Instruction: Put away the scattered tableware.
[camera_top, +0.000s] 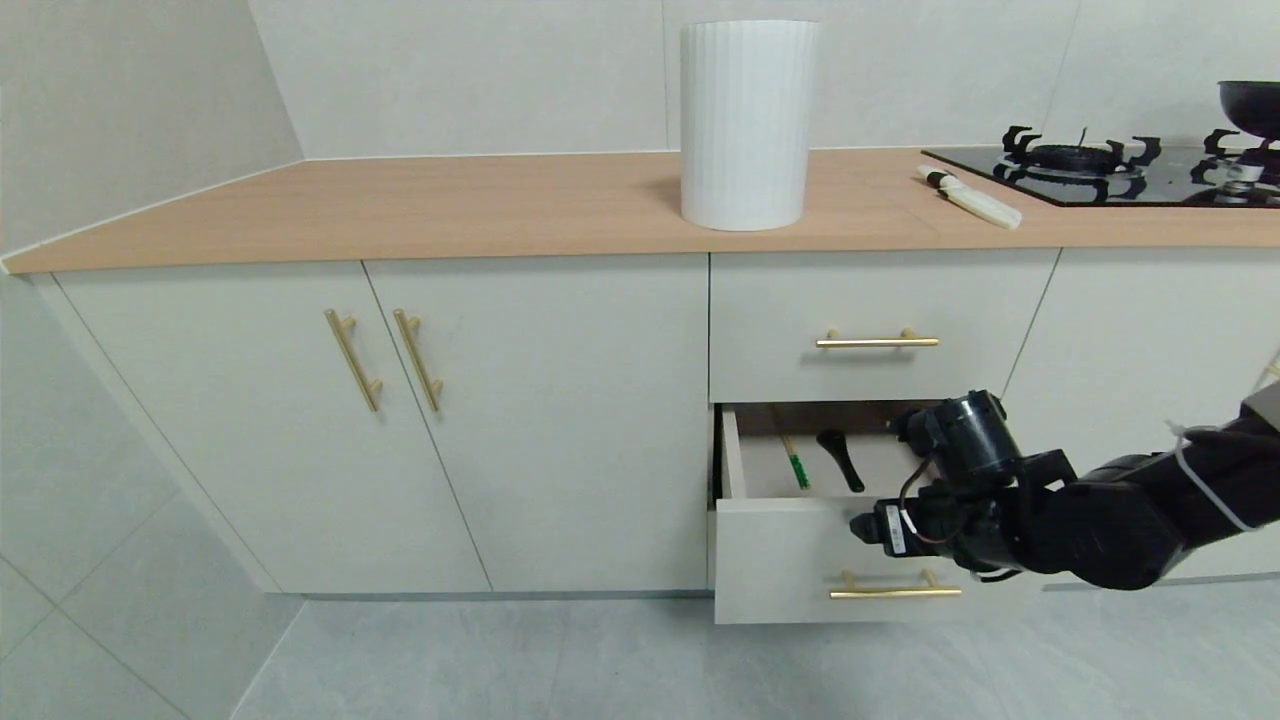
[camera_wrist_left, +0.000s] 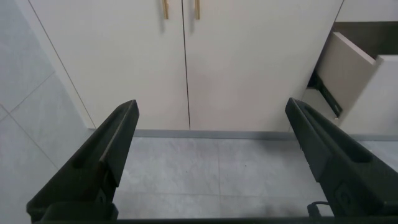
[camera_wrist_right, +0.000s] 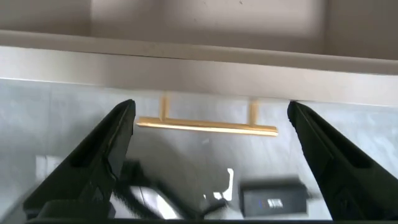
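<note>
Left gripper (camera_wrist_left: 211, 106) hangs wide open by the cupboards (camera_top: 550, 420); right gripper (camera_wrist_right: 210, 115), wide too, at the open drawer (camera_top: 780, 560). The knife (camera_top: 970, 196) lies on the counter (camera_top: 450, 205) beside the stove (camera_top: 1100, 175): likely light, stiff, slippery, best pinched mid-length

Pan (camera_top: 1252, 104) cut off at edge; drawer (camera_top: 780, 550) interior partly hidden
</note>
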